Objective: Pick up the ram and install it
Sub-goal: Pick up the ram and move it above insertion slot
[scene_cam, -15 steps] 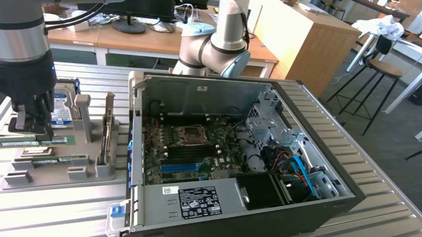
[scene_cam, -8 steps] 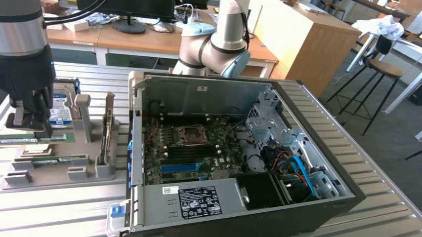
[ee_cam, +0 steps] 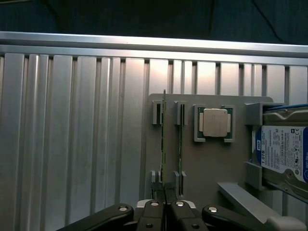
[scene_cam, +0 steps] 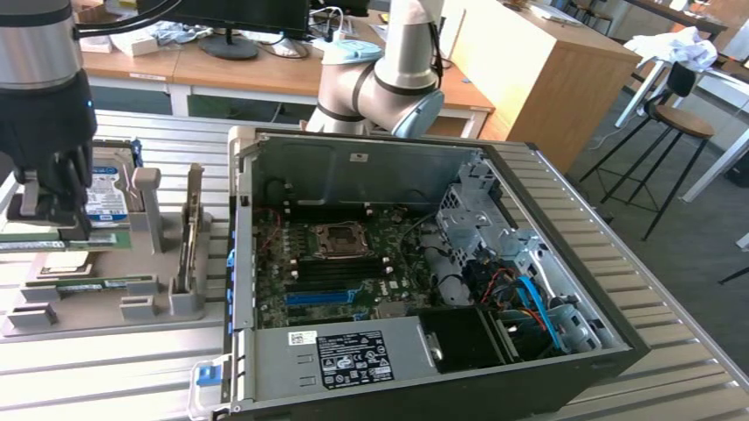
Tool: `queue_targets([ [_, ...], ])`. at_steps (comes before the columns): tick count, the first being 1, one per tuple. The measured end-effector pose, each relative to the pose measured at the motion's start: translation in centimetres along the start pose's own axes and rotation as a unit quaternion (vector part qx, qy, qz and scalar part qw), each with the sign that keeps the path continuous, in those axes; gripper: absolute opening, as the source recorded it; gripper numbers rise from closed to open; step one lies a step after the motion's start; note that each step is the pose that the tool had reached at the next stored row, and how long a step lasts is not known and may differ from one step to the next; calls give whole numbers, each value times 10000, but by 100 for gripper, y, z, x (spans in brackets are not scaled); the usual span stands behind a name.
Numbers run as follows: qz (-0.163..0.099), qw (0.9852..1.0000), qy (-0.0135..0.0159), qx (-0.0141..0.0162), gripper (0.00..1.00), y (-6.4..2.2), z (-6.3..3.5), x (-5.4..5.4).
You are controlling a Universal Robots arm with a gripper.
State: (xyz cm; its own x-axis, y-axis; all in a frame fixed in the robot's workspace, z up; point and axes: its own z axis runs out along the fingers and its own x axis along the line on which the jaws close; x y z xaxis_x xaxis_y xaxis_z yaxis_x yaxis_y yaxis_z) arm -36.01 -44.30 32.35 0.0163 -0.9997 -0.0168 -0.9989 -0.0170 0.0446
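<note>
Holds the ram (scene_cam: pixel 103 237) pinched on its thin edge in the tightly closed gripper (scene_cam: pixel 52 224), over the grey holder (scene_cam: pixel 105 311).

Leaves broad bare slatted table (ee_cam: pixel 72 144) along 1 side of the holder; walls in the other side, at the exterior view's right, with the open computer case (scene_cam: pixel 351 167). Shares the holder with a hard drive (ee_cam: pixel 284 154), 1 square processor (ee_cam: pixel 215 122) and a 2nd stick (ee_cam: pixel 180 144), parallel to the ram, just beside it, not touching. Grips the ram near its middle between the fingers (ee_cam: pixel 155 216); turns it edge-on to the wrist camera, chips and label unreadable. Runs the ram's long axis along the holder's slots, left to right across the exterior view, board standing on edge.
</note>
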Motion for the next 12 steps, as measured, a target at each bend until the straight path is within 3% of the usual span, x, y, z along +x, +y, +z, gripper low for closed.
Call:
queue_targets([
  [12,1,10000,11,0,11,6,-109,-2],
])
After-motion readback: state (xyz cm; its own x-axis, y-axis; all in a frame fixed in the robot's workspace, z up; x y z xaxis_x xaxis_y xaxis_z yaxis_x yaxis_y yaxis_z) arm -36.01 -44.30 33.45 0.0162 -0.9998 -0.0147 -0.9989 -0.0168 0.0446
